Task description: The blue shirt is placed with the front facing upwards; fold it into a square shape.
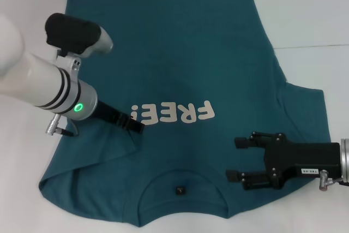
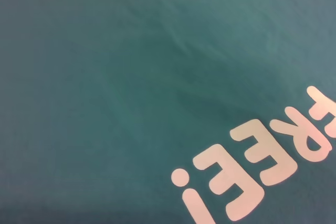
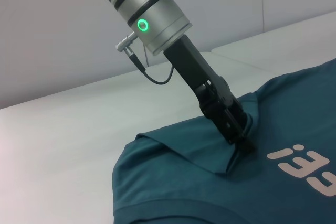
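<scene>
The blue shirt (image 1: 180, 53) lies front up on the white table, its white "FREE!" lettering (image 1: 174, 114) facing me and its collar with a black tag (image 1: 179, 190) at the near edge. Its left side is folded inward over the body. My left gripper (image 1: 139, 125) sits at the tip of that fold, beside the lettering; the right wrist view shows the left gripper (image 3: 242, 142) shut on bunched fabric of the shirt (image 3: 173, 182). My right gripper (image 1: 239, 159) hovers open over the shirt's near right shoulder. The left wrist view shows only shirt fabric (image 2: 131, 77) and lettering (image 2: 252, 166).
The white table (image 1: 305, 15) surrounds the shirt, with bare surface at the far right and along the left side. A seam in the table (image 1: 311, 47) runs across on the right. The right sleeve (image 1: 305, 113) lies spread out flat.
</scene>
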Tool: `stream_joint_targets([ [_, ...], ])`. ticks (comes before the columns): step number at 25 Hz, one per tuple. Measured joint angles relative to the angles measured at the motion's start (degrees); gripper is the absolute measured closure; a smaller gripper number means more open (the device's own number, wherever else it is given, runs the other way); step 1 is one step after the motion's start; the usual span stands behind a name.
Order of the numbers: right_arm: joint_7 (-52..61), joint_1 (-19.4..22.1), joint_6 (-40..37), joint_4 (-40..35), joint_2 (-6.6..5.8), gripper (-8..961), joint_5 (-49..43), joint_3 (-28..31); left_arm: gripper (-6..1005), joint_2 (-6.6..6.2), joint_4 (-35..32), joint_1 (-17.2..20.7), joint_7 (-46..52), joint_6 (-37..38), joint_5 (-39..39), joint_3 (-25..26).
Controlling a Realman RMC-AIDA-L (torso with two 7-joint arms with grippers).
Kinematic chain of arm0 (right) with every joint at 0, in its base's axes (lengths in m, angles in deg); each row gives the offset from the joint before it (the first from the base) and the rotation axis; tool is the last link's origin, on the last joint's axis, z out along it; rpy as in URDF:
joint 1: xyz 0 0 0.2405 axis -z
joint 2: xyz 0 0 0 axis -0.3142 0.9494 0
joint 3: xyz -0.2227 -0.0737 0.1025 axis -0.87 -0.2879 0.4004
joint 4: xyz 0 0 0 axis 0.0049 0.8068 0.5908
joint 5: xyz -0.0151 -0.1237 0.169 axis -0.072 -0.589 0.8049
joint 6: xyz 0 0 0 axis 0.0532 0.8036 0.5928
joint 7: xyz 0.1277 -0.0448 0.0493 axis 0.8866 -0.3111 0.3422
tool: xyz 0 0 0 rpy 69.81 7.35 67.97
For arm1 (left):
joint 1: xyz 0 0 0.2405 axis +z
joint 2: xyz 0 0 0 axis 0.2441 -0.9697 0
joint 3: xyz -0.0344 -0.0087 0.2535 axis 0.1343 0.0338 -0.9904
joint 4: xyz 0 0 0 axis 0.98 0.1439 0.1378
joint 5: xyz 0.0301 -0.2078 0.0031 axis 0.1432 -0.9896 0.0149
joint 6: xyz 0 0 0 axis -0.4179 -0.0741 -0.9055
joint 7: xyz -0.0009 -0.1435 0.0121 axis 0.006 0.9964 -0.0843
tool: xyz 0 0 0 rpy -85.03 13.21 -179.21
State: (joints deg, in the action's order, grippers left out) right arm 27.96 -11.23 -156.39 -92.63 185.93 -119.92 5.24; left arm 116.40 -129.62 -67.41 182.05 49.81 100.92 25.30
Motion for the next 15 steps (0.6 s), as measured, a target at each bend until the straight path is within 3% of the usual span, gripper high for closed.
stream_joint_targets([
  [7, 0.0, 0.1, 0.0, 0.0, 0.0, 72, 0.0, 0.0, 148, -0.48, -4.5, 1.0, 8.3, 2.1, 5.7, -7.5],
  [11, 0.1, 0.1, 0.0, 0.0, 0.0, 73, 0.0, 0.0, 149, -0.83, -6.4, 1.3, 9.1, 4.0, 5.7, -7.9],
  [15, 0.1, 0.2, 0.0, 0.0, 0.0, 74, 0.0, -0.1, 150, -0.77, -12.5, 4.4, 10.7, 4.1, 5.8, -7.6],
])
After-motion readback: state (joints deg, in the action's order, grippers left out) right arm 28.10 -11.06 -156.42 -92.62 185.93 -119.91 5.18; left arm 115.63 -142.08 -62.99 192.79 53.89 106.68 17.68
